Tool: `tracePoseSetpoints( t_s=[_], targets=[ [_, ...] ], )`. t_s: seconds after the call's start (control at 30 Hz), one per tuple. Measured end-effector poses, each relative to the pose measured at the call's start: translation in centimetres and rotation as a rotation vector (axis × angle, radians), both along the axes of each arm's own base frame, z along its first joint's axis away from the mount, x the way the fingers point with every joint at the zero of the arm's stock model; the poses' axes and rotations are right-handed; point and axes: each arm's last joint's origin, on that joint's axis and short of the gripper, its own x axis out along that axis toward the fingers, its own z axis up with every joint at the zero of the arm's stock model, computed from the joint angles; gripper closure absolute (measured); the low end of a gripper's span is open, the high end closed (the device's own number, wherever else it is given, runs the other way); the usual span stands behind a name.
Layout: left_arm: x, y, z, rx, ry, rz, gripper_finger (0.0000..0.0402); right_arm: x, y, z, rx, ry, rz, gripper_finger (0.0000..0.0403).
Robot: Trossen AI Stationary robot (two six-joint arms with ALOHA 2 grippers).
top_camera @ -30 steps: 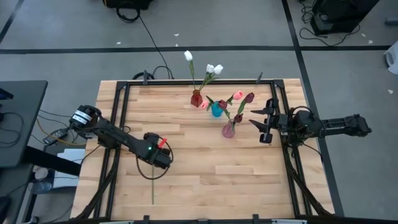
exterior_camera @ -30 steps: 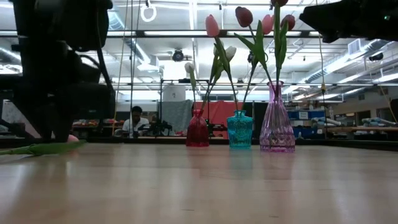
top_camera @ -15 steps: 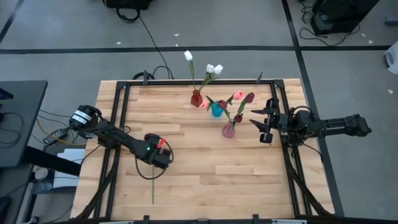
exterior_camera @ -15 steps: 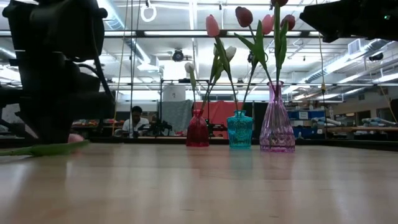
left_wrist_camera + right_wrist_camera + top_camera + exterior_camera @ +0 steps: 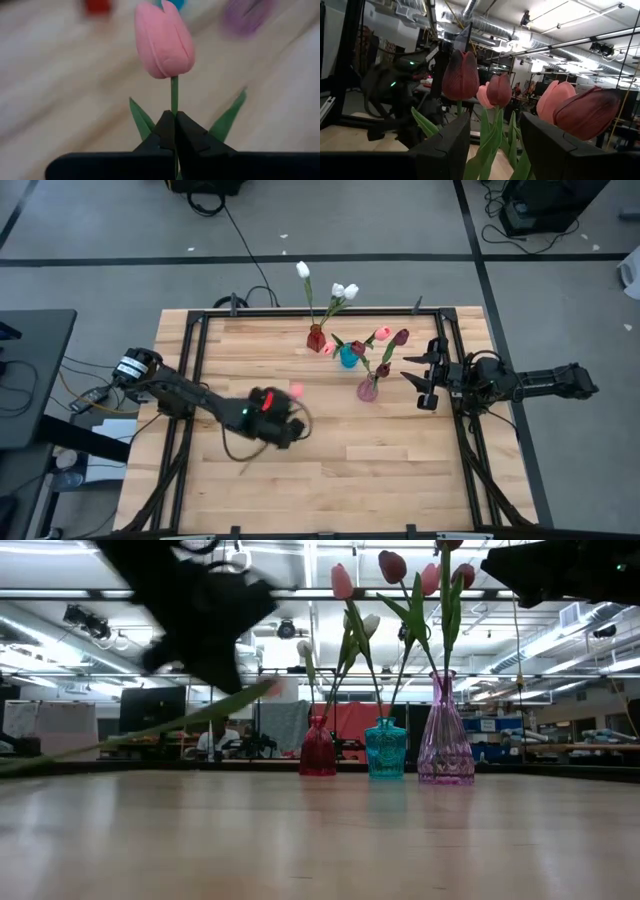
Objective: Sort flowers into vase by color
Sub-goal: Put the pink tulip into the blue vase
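Since the earlier frame the left gripper (image 5: 287, 423) had swung from the table's left side toward its middle, lifting the pink tulip (image 5: 163, 40) off the wood (stem pinched tight between its fingers, as only the wrist view showed). The right gripper (image 5: 428, 379) waited spread apart beside the purple vase (image 5: 368, 388).

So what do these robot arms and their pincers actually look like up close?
Both are dark, jointed arms. The left gripper ends in two black wedge-shaped fingers; its wrist carries a small green light and a red part. The right gripper has tapering, pointed black fingers. Loose black cables trail along each arm.
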Motion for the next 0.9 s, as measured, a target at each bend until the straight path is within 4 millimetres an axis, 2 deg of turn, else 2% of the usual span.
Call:
tracePoseSetpoints(
  t_s=[0.17,0.3,0.4,0.7,0.9],
  targets=[
    [4.5,3.8,2.9,0.165,-0.22,-0.201,0.04,0.4,0.0,-0.1,0.003,0.004,0.001,0.0218],
    [5.7,6.5,5.7,0.345,-0.351,-0.282,0.04,0.7,0.0,-0.3,0.003,0.024,0.001,0.0218],
    [5.6,7.6,6.4,0.4,-0.407,-0.323,0.04,0.7,0.0,-0.3,0.003,0.028,0.0,0.0218],
    [3.4,8.5,3.8,0.425,-0.696,-0.415,0.0401,0.7,0.0,-0.4,-0.004,0.034,-0.006,0.0218],
    [1.6,8.0,5.3,0.599,-0.969,-0.462,0.0401,0.7,0.0,-0.1,-0.003,0.011,-0.007,0.0218]
  ],
)
